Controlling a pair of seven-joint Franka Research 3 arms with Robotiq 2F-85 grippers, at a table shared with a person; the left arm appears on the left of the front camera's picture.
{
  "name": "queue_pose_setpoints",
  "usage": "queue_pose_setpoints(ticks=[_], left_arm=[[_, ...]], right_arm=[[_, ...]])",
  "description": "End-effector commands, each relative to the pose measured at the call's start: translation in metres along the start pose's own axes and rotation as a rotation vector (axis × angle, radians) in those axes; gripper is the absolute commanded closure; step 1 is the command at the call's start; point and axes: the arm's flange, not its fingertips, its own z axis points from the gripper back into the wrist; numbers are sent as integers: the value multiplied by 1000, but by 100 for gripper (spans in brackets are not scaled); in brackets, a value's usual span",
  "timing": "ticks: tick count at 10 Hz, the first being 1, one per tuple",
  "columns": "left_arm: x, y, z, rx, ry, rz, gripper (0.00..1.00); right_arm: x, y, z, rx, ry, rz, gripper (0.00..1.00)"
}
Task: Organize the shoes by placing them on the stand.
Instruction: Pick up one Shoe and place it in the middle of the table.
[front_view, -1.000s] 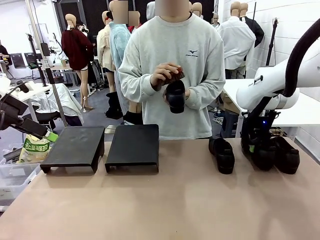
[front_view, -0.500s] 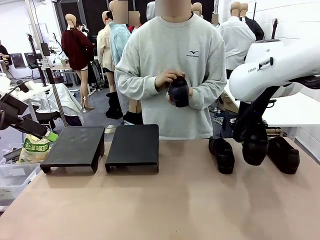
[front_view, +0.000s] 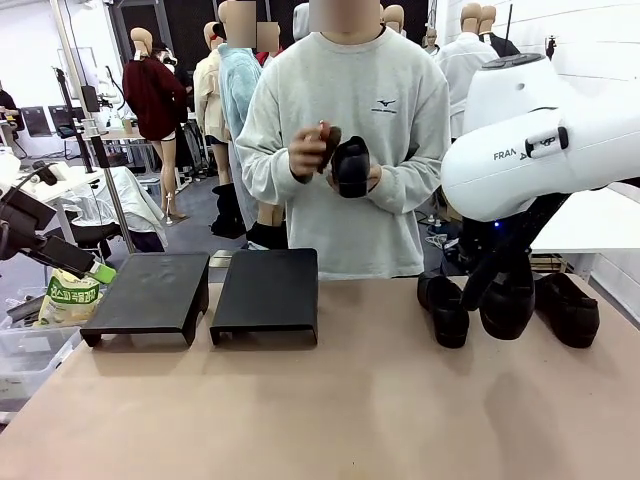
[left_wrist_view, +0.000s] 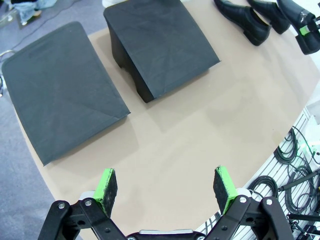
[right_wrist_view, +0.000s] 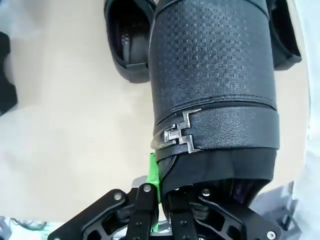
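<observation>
The stand (front_view: 268, 283): two low black platforms sitting side by side on the table (front_view: 330, 420), tops bare. Taking it as my mark.

The right gripper (right_wrist_view: 161, 182) is hanging well to the right of the stand, its jaws closing on the heel end of a black shoe (front_view: 508, 308). One green pad (right_wrist_view: 153, 175) is pressing against the outside of the heel collar; the other finger is hiding behind the leather. This shoe is hanging roughly level, a zigzag metal trim showing across its upper. The toe is clearing the tabletop.

Two more are lying on the table on that same side. The nearer shoe (front_view: 445, 310) is sitting between the stand and the gripped one, just beside it. The farther shoe (front_view: 570, 310) is lying beyond it, farthest from the stand.

The fourth shoe (front_view: 350, 165) is being held at chest height behind the stand, across the table. The person's hand (front_view: 308, 152) is holding a small brownish thing against it, too small to make out.

The left gripper (left_wrist_view: 165, 184) is hovering off the stand's left end, fingers spread wide, gripping nothing.
</observation>
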Motion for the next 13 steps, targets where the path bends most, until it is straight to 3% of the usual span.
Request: queue_pose_setpoints(ticks=[1,2,3,4,5,8,10,13], left_arm=[[-1,2,1,-12,-4,-14,0],[-1,2,1,-12,-4,-14,0],[-1,2,1,-12,-4,-14,0],[-1,2,1,-12,-4,-14,0],[-1,2,1,-12,-4,-14,0],[-1,2,1,-12,-4,-14,0],[-1,2,1,-12,-4,-14,0],[-1,2,1,-12,-4,-14,0]], right_arm=[[16,-4,-14,14,27,-13,100],[0,0,0,0,0,0,100],[-8,10,1,7,1,-73,100],[-20,33,13,-7,-7,-87,100],[-48,76,27,-147,-26,-89,100],[-97,158,31,-194,21,18,100],[-106,195,16,-131,72,96,100],[-95,205,-20,11,222,82,100]])
